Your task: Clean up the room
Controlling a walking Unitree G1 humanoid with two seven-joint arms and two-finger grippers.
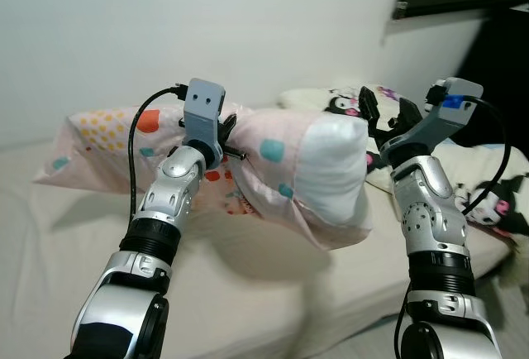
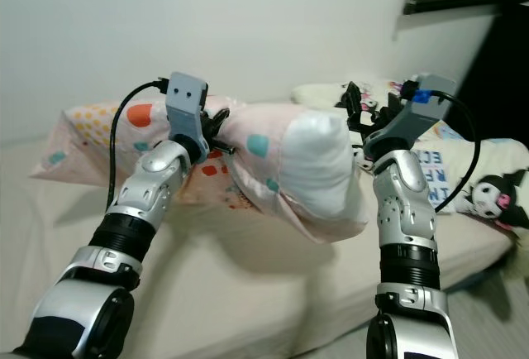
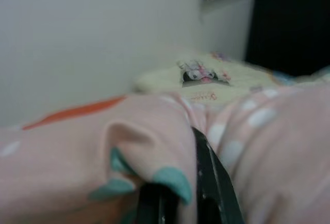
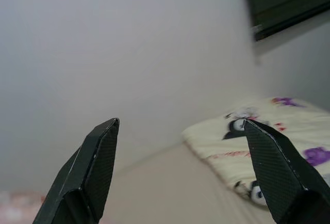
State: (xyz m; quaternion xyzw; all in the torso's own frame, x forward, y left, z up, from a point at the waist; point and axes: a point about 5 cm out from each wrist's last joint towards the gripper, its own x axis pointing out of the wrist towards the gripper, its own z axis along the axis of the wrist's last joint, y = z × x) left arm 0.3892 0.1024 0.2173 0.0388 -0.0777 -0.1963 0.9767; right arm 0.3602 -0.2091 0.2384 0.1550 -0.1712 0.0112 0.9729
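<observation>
- Left eye view, closest stuff first: both silver arms reach up and out over the bed [image 1: 273,293], which has a plain cream sheet.
- The left claw [image 1: 225,140] is pinched tight on the fabric of a pink pillow [image 1: 285,169] with orange, teal and yellow dots, and it's got the thing lifted off the mattress. In the left wrist view you can see the black fingers [image 3: 214,182] squeezed around a fold of that pink cover.
- The pillow hangs out on both sides of the left arm. One end droops toward the right arm, and the white inner pillow [image 1: 335,169] is poking out of the case there.
- The right claw [image 1: 387,109] is just beside that white end, with the fingers spread wide and nothing in them. The right wrist view shows both black fingertips [image 4: 100,152] well apart with just wall and bed between them.
- Further back, at the head of the bed, there's a cream cartoon-print pillow [image 1: 331,98], and a matching cartoon-print blanket [image 1: 496,202] lies on the right side.
- Behind it all is a plain white wall [image 1: 207,28].
</observation>
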